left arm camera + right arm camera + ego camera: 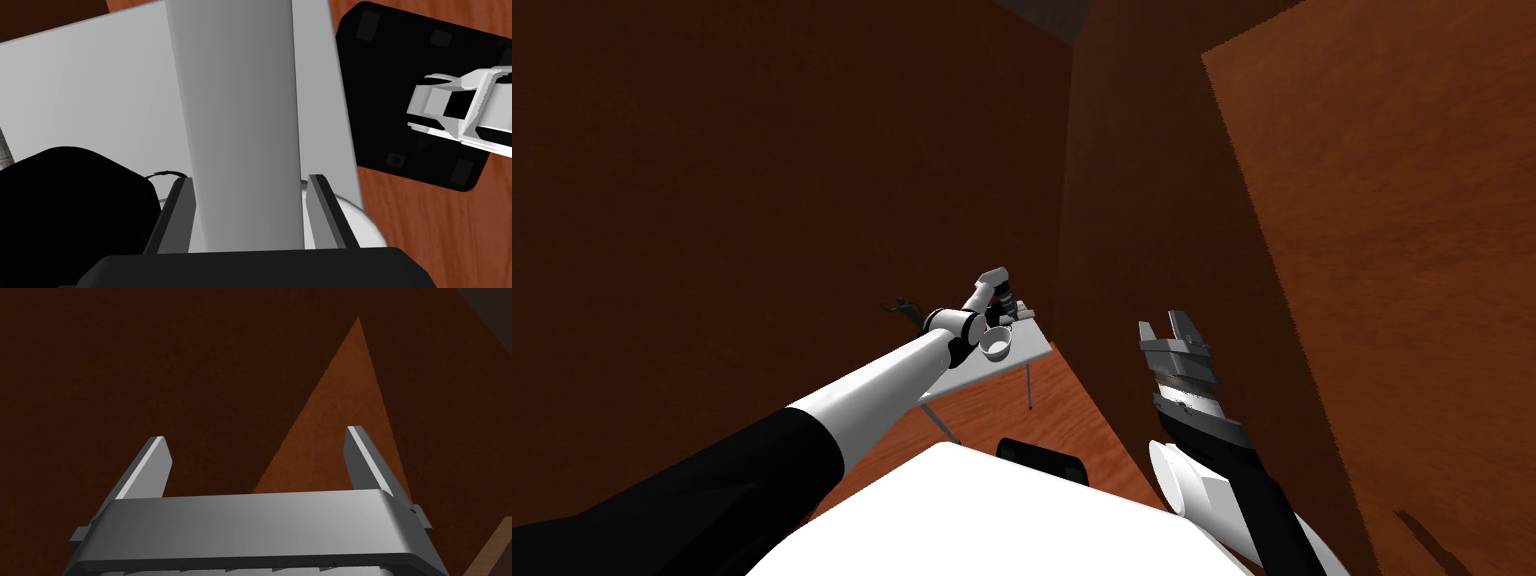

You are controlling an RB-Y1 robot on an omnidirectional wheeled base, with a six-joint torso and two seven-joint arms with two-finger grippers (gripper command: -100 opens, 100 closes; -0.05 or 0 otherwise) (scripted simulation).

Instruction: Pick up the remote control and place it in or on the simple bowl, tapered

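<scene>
Head view, left to right.
1. left gripper (1003, 294): at the end of your outstretched left arm, over the small pale table (1034, 342) and close above the bowl (996, 343).
2. bowl: white, tapered and upright on the table. Nothing shows inside it.
3. right gripper (1176, 328): raised well apart from the table, fingers spread, holding nothing. It has no part in this step.

Left wrist view, left to right.
4. black rounded object (70, 210): on the table beside the left gripper, with a thin loop at its edge. You cannot tell what it is.
5. remote control (235, 115): a long, plain grey slab, clamped by its long sides between both left fingers. It is held above the table and runs well past the fingertips.
6. bowl rim: a white curve beyond the finger on the side away from the black rounded object, partly hidden behind the remote control.

Handling note: the step in hand appears to be the placing.
- The bowl sits off to one side of the grip, so shift your hand until the rim shows evenly on both sides of the slab.
- The remote control looks longer than the bowl is wide, so expect it to lean on the rim. Lower one end into the bowl first.
- Open the fingers only once it rests.
- Steer clear of the black rounded object.
</scene>
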